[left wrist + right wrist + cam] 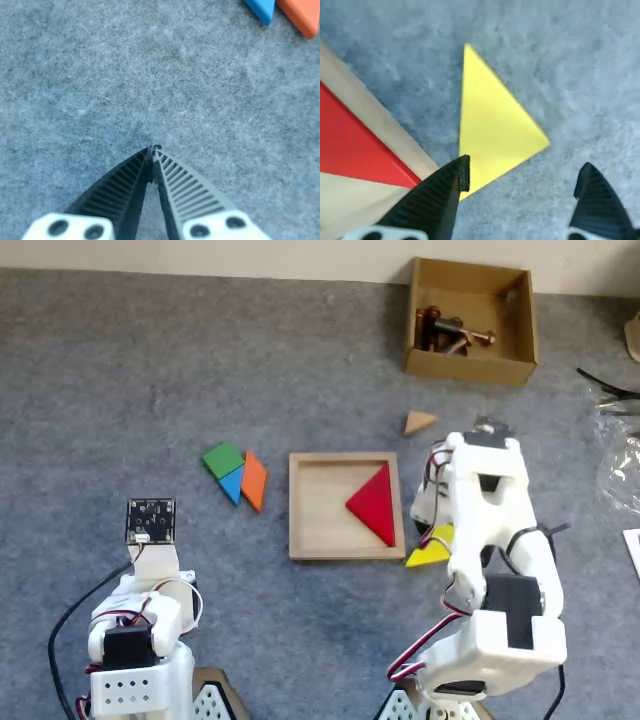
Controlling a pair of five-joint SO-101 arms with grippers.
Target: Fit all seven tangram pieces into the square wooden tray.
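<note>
Fingers [442,197] of the right gripper [525,170] stand wide apart and hold nothing, poised over the yellow triangle [492,125]. One fingertip sits above the triangle's edge closest to the tray [380,125], the other over bare grey cloth just past the triangle's outer corner. Whether either tip touches the piece or the cloth cannot be told. Seen from the high view, this yellow piece lies flat on the tabletop [120,370] just outside the tray, at about four o'clock from its centre, partly under the right arm. Inside the tray lies the red triangle [375,502], flat against the three o'clock wall, with bare wood on its nine o'clock side. The left gripper [152,150] has its fingers [125,185] pressed together with nothing between them, tips pointing at grey cloth; it sits at about eight o'clock from the tray, well apart from it. Three pieces cluster at nine o'clock of the tray, near it but not touching: the green square [223,458], the blue triangle [232,483] just beside it at six o'clock, and the orange parallelogram [254,480] against both on the tray's side. A tan triangle [419,422] lies alone at one o'clock of the tray. Farther out in the same direction stands a cardboard box [470,365] holding small metal objects.
</note>
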